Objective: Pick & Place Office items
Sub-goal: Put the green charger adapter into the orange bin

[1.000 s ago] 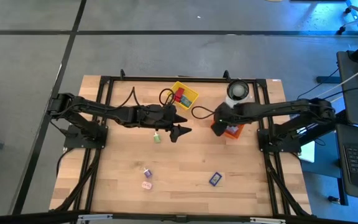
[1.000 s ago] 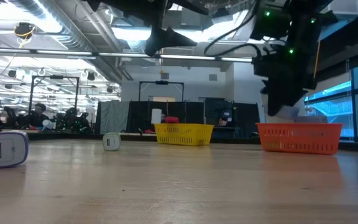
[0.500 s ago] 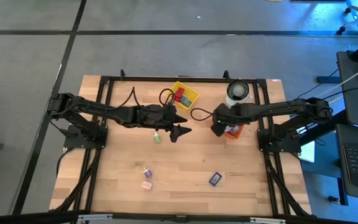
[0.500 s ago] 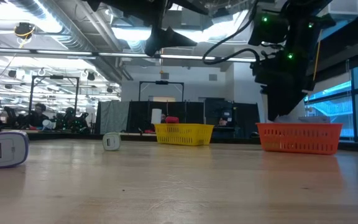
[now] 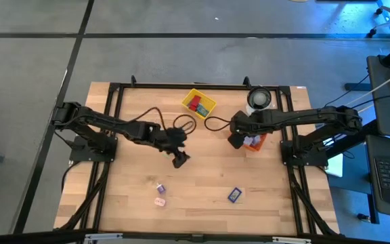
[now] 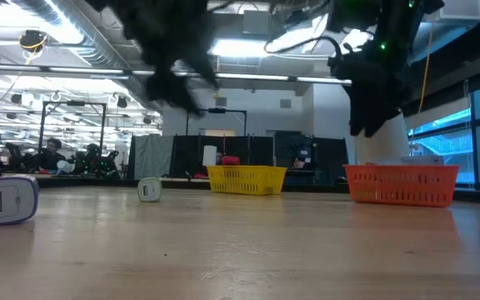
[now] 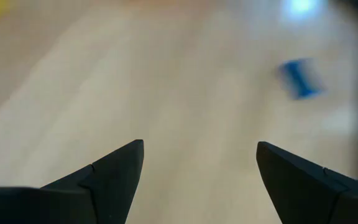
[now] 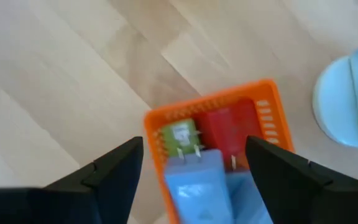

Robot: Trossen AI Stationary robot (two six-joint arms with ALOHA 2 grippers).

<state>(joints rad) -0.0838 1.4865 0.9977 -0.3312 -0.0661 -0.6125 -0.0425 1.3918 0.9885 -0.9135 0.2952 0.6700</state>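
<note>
Small office items lie loose on the wooden table: a dark blue piece (image 5: 234, 194) (image 7: 300, 78), a lavender piece (image 5: 160, 188) (image 6: 7, 200) and a pink piece (image 5: 160, 201). A pale green piece (image 6: 148, 190) stands farther back. My left gripper (image 5: 180, 161) (image 7: 197, 168) hangs open over bare table near the middle, tipped down, holding nothing. My right gripper (image 5: 235, 140) (image 8: 194, 168) stands open above the orange bin (image 5: 256, 145) (image 8: 210, 106), clear of it. In that bin lie a green piece (image 8: 180, 134), a red piece (image 8: 232, 127) and a light blue piece (image 8: 197, 177).
A yellow bin (image 5: 208, 102) (image 6: 247, 179) holding red pieces (image 5: 196, 105) stands at the far middle. A white roll (image 5: 259, 99) (image 8: 347, 99) stands just beyond the orange bin. Black cables loop above the table between the arms. Bare wood lies along the near edge.
My left gripper has swung toward the table's near-left and tipped from nearly level to pointing down at the table. My right gripper has risen a little above the orange bin.
</note>
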